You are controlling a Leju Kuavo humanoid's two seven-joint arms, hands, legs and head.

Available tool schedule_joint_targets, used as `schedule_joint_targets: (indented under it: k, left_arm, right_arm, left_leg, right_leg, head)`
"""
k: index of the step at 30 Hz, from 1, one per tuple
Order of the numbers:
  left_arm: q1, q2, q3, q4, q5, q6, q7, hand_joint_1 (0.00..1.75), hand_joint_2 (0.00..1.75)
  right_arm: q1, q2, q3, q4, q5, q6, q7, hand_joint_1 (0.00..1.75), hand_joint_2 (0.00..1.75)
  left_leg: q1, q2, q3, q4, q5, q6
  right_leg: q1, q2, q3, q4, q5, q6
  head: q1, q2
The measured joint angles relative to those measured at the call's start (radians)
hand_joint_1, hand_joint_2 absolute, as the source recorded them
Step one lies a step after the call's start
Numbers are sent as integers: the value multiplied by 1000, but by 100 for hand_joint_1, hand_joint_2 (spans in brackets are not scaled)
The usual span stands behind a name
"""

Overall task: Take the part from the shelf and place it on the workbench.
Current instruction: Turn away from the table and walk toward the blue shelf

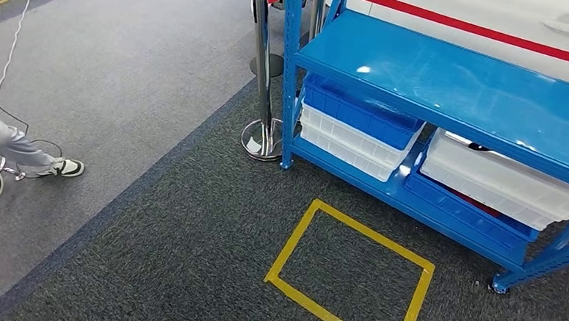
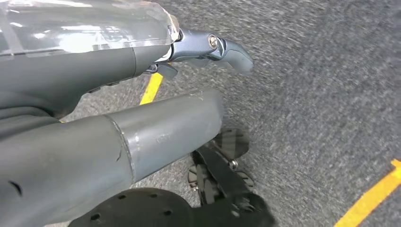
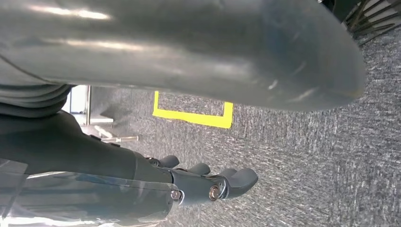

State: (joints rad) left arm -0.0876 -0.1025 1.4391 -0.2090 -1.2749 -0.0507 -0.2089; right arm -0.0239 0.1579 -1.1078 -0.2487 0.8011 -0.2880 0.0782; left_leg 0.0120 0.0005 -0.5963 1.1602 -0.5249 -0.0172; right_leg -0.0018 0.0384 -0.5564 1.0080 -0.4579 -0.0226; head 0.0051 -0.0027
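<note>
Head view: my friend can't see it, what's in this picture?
A blue metal shelf holds stacked blue and white bins on its lower level. A yellow tape square marks the dark carpet in front, and a person's shoes show at left.

The blue shelf (image 1: 447, 81) is running off the head view's right and top edges. Its upper deck is covering the back of the stacked bins (image 1: 356, 131) and of the white bin (image 1: 501, 183), where a small dark thing (image 1: 479, 147) is showing, too small to tell. A person (image 1: 2, 153) is being cut off at the left edge. The left hand (image 2: 208, 47) is hiding most of its fingers behind its cover; the right hand (image 3: 208, 182) is showing several fingers.
</note>
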Motion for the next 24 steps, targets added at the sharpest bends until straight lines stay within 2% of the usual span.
schedule_joint_targets:
  k: [2,3,5,7,9,11,12,13,14,16,18,19,21,23,24]
  left_arm:
    - [-1,1,-1,0,2,0,-8,0,0]
    - [-2,1,-1,0,4,0,-11,0,0]
    - [-4,1,-1,0,7,-1,-18,0,0]
    - [-5,0,-2,0,9,-2,-22,0,0]
    - [-4,0,-2,0,10,-3,-23,0,0]
    - [-2,0,-2,0,12,-3,-23,0,0]
    - [-1,0,-2,0,12,-3,-23,0,0]
    - [0,0,-2,0,12,-3,-23,0,0]
    - [0,0,-2,0,13,-3,-22,0,0]
    - [-1,0,-2,0,14,-3,-20,0,0]
    - [-1,0,-3,0,15,-1,-16,0,0]
    - [-2,0,-3,0,15,0,-15,0,0]
    - [-4,0,-4,0,14,0,-12,0,0]
    - [-5,0,-5,0,11,0,-11,0,0]
    - [-5,0,-6,0,10,0,-10,0,0]
  right_arm:
    - [-1,0,0,0,6,0,0,0,0]
    - [-1,0,0,0,8,1,0,0,0]
    - [1,0,0,0,9,1,0,0,0]
    - [3,0,0,0,10,1,0,0,0]
    - [2,-1,0,0,10,2,2,0,0]
    - [1,-1,0,0,11,2,3,0,0]
    - [1,-1,0,0,12,2,4,0,0]
    - [1,-1,0,0,14,2,5,0,0]
    - [2,-1,0,0,16,2,7,0,0]
    - [2,-2,-1,0,21,2,10,0,0]
    - [0,-2,-1,0,25,3,13,0,0]
    - [-1,-2,-2,0,26,3,13,0,0]
    - [-2,-2,-3,0,27,3,13,0,0]
    - [-1,-2,-4,0,27,3,13,0,0]
    - [-2,-2,-5,0,27,3,13,0,0]
  left_leg:
    - [-2,-21,53,-121,45,8]
    - [-3,-29,65,-150,51,11]
    - [-5,-26,67,-159,51,17]
    - [-2,-16,71,-169,59,30]
    - [2,-2,74,-178,66,41]
    - [0,11,71,-179,67,44]
    - [0,18,70,-178,67,44]
    - [-1,25,69,-177,66,43]
    - [0,31,69,-175,65,42]
    - [0,41,72,-171,60,36]
    - [-4,50,74,-164,52,24]
    - [-7,56,74,-162,50,18]
    - [-7,65,77,-161,46,6]
    - [-2,51,69,-134,23,-5]
    - [0,38,52,-94,-4,-10]
  right_leg:
    - [2,13,-1,4,-1,6]
    - [2,18,-3,5,-1,11]
    - [1,27,-6,3,2,24]
    - [0,14,-9,13,-7,36]
    - [-1,-14,-39,80,-55,45]
    - [-4,-27,-100,208,-122,53]
    - [-7,-27,-125,261,-141,56]
    - [-10,-29,-136,285,-141,60]
    - [-12,-31,-128,271,-121,62]
    - [-15,-49,-65,152,-53,62]
    - [-10,-75,-10,40,-15,51]
    - [-7,-81,-1,16,-12,44]
    - [-5,-70,-4,11,-12,29]
    - [-7,-60,-2,6,-8,15]
    - [-8,-56,-2,4,-6,8]
  head:
    - [0,0]
    - [0,0]
    - [0,0]
    - [2,0]
    - [7,0]
    - [10,0]
    - [10,0]
    - [10,0]
    - [10,0]
    - [10,0]
    - [9,0]
    - [8,0]
    - [5,0]
    - [3,0]
    - [1,0]
